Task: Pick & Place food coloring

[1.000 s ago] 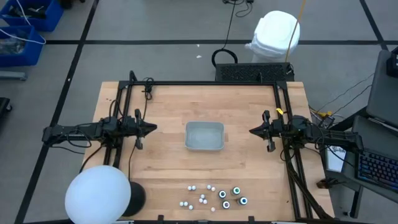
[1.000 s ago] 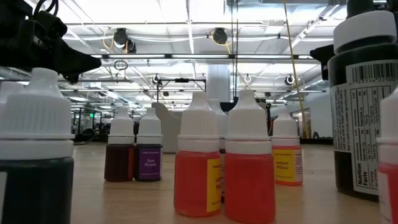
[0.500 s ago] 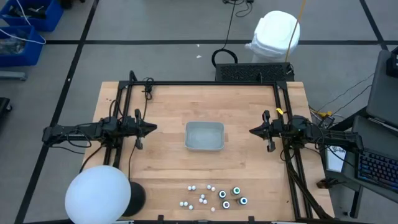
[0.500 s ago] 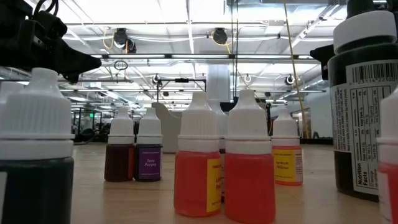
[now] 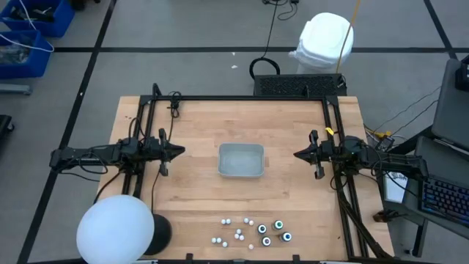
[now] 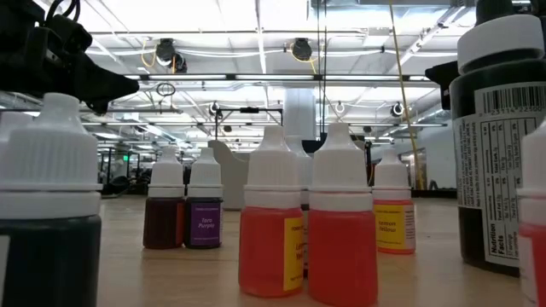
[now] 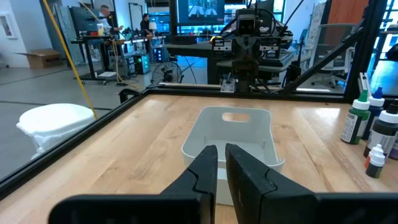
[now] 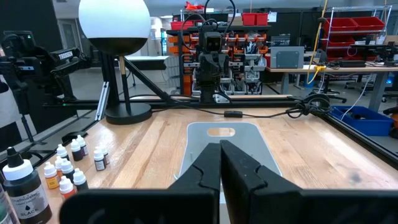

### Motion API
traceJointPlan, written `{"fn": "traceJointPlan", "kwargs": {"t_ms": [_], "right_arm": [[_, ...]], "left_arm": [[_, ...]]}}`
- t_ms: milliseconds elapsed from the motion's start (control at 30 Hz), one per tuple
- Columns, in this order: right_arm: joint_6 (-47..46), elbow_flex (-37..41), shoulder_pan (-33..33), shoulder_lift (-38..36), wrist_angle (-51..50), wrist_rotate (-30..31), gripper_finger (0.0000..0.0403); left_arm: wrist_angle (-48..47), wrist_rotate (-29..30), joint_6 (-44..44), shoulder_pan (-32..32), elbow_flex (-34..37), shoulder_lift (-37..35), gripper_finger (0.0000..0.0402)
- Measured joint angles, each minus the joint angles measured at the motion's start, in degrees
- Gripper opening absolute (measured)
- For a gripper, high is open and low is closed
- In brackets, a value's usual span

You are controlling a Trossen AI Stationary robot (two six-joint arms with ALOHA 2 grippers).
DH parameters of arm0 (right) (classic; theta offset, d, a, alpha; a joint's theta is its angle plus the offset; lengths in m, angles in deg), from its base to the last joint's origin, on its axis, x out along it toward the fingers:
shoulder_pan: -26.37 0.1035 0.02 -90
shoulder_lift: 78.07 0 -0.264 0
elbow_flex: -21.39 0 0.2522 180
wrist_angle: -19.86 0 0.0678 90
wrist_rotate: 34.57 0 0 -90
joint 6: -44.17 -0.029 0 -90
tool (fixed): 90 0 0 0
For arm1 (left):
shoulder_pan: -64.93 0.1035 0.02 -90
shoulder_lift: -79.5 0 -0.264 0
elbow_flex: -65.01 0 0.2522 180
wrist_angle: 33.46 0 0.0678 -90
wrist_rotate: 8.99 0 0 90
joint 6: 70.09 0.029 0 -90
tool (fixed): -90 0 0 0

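Note:
The food coloring bottles [image 5: 249, 233] stand upright in a loose cluster on their bases near the table's near edge, right of the middle; most are tiny with white caps, and four larger dark ones stand at the cluster's right. They fill the low view [image 6: 307, 230]. My left gripper [image 5: 181, 151] hovers slightly open on the left side of the translucent grey tray [image 5: 240, 160], pointing at it. My right gripper [image 5: 296, 155] hovers shut on the tray's right side. Both are far from the bottles. The left wrist view shows the bottles [image 7: 373, 134] off to one side, as does the right wrist view [image 8: 68, 165].
The tray [image 7: 233, 134] sits mid-table between the two grippers. A lamp with a white globe [image 5: 115, 229] stands at the near left corner. Black frame rails [image 5: 242, 98] run along the far and side edges. Bare wood lies between the tray and the bottles.

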Motion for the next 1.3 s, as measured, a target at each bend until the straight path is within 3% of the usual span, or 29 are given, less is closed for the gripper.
{"fn": "traceJointPlan", "kwargs": {"t_ms": [1300], "right_arm": [[-1.97, 0.01, 0.00, 0.00, 0.58, -0.01, 0.0000]], "left_arm": [[0.63, -0.01, 0.00, 0.00, 0.00, 0.01, 0.0042]]}}
